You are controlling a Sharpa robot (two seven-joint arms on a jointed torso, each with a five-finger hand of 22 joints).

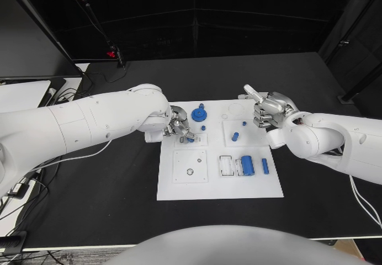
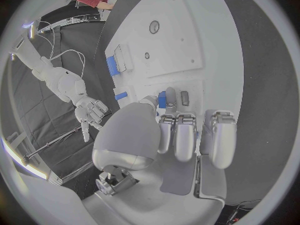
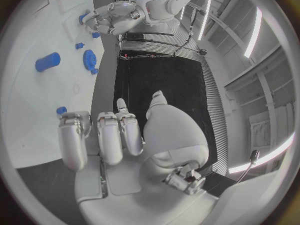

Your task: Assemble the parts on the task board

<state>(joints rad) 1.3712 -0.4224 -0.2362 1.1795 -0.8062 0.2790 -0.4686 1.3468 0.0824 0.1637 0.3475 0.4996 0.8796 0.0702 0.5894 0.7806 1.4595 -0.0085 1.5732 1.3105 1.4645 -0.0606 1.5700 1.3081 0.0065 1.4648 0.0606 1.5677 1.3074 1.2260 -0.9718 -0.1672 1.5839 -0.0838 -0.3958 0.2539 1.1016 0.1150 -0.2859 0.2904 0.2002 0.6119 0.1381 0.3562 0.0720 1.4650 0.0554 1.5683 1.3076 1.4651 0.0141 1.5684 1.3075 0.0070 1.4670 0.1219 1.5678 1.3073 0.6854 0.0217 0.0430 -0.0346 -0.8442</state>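
Note:
The white task board [image 1: 219, 182] lies mid-table. My left hand [image 1: 179, 128] hovers over its upper left part, and the left wrist view shows a small blue part [image 2: 162, 100] pinched between thumb and finger. My right hand [image 1: 269, 110] is above the board's upper right corner with its fingers [image 3: 106, 135] curled in on nothing. A blue gear [image 1: 199, 114] sits near the board's far edge, between the two hands. A short blue peg [image 1: 235, 135] lies in the upper right square. In the lower right are a blue cylinder [image 1: 248, 164] and a thin blue bar [image 1: 265, 165].
A white square insert with a round hole [image 1: 190, 166] takes up the board's lower left. Black table [image 1: 95, 210] surrounds the board. Cables and a white surface [image 1: 24, 91] lie at the table's far left.

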